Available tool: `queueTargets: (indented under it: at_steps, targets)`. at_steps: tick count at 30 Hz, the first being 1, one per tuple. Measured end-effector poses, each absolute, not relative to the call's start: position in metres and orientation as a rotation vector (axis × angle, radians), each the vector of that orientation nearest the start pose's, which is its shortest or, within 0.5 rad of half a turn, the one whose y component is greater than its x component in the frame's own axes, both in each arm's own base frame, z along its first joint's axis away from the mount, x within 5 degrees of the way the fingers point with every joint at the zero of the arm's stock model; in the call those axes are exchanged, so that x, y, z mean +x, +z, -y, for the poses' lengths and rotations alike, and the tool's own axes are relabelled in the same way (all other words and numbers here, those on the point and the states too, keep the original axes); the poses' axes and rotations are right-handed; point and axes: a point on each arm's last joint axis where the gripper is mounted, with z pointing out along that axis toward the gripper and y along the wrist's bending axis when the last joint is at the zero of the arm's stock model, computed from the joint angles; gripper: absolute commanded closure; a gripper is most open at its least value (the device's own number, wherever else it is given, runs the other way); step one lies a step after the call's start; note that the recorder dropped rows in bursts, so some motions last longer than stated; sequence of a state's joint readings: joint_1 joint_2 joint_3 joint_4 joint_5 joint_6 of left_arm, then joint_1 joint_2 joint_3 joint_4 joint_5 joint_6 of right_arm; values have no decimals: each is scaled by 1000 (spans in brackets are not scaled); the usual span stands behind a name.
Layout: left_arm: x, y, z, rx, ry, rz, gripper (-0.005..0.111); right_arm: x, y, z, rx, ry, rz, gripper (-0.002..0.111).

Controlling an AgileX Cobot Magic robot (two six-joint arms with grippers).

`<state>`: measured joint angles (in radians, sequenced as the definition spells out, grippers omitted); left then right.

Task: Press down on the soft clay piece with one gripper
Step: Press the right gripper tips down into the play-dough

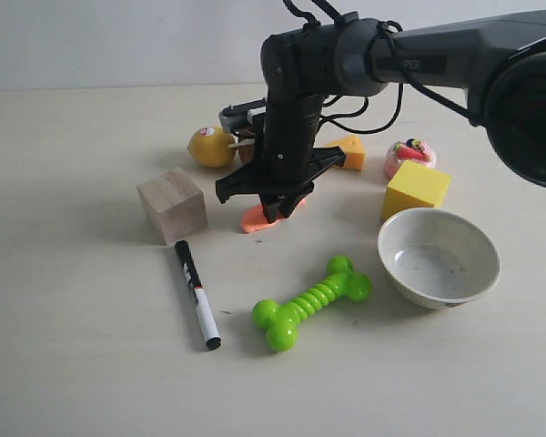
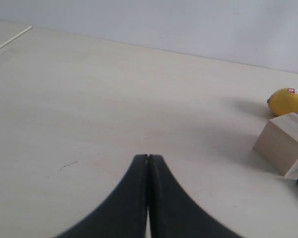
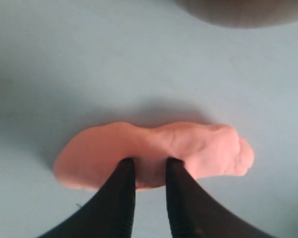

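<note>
press in progress | right gripper (image 3: 150, 166) narrow gap, tips on soft clay piece (image 3: 198, 146) | left gripper (image 2: 148, 159) closed, away | release pending

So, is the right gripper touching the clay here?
Touching. In the right wrist view the right gripper has both tips pressed onto the clay, with no gap at either tip. The exterior view agrees.

surface: pale cream table (image 1: 73, 364) | backdrop: plain white wall (image 1: 118, 36) | light: soft, even, faint shadows
</note>
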<state>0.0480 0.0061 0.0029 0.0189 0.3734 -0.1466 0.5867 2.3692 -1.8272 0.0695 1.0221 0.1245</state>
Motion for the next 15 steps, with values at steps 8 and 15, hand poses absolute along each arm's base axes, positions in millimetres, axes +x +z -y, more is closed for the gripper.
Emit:
queueTargets:
  at_steps: [8, 15]
  targets:
    - [53, 178, -3, -170, -50, -1858, 107, 388, 114, -268, -663, 138, -3011, 89]
    - [53, 178, -3, -170, -50, -1858, 107, 387, 114, -268, -662, 140, -3015, 102]
